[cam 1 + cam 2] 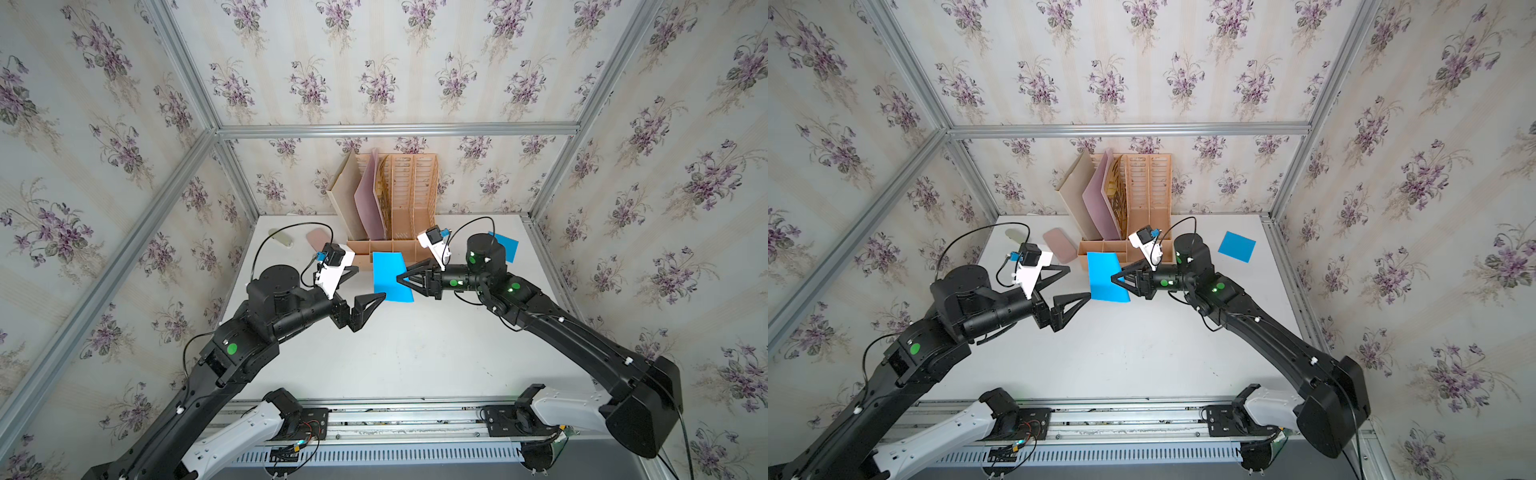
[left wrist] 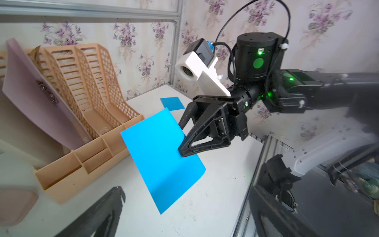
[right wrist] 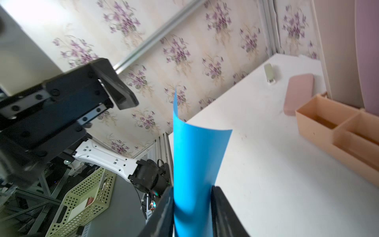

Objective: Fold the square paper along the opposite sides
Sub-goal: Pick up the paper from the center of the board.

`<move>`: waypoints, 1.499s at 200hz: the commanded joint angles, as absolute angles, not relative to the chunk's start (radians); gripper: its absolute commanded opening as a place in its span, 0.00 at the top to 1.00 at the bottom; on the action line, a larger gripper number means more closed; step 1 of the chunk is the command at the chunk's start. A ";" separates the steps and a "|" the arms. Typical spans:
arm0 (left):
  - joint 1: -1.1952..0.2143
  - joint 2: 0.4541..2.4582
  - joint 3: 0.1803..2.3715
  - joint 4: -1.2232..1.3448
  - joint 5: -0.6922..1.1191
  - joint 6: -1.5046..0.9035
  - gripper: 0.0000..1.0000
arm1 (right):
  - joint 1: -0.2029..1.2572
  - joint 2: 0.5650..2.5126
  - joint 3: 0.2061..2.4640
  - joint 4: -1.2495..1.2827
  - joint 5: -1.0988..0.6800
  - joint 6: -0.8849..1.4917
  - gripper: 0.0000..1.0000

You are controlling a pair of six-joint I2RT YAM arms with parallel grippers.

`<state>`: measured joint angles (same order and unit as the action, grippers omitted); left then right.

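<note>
The blue square paper point(image 1: 388, 274) point(image 1: 1104, 276) hangs in the air in front of the organizer, bent over on itself in a loose curve. My right gripper point(image 1: 400, 278) point(image 1: 1113, 279) point(image 2: 181, 141) is part open around one side of it. In the right wrist view the sheet point(image 3: 194, 160) curls between the two fingers of that gripper point(image 3: 192, 187). My left gripper point(image 1: 368, 283) point(image 1: 1077, 282) stands open just left of the paper, touching nothing. In the left wrist view the paper point(image 2: 162, 156) floats ahead of the wide-apart jaws.
A tan file organizer point(image 1: 395, 199) point(image 1: 1133, 191) point(image 2: 82, 98) stands at the back with boards in it. A second blue sheet point(image 1: 505, 245) point(image 1: 1236, 246) point(image 2: 172, 103) lies back right. A pink pad point(image 1: 318, 239) point(image 1: 1060, 245) and a pale green object point(image 1: 281, 237) lie back left.
</note>
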<state>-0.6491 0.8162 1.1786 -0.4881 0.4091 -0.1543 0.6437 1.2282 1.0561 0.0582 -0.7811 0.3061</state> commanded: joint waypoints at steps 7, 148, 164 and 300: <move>-0.646 0.845 1.254 -0.516 0.557 -0.061 0.01 | 0.621 1.192 1.067 0.175 -0.887 0.274 0.67; -0.557 0.995 1.337 -0.393 0.689 -0.084 0.00 | 0.611 1.196 1.155 0.138 -1.023 0.143 0.68; -0.550 1.001 1.330 -0.359 0.716 -0.104 0.06 | 0.611 1.203 1.155 0.145 -1.028 0.147 0.68; -0.540 0.987 1.261 -0.249 0.768 -0.173 0.43 | 0.607 1.230 1.169 0.218 -1.046 0.191 0.69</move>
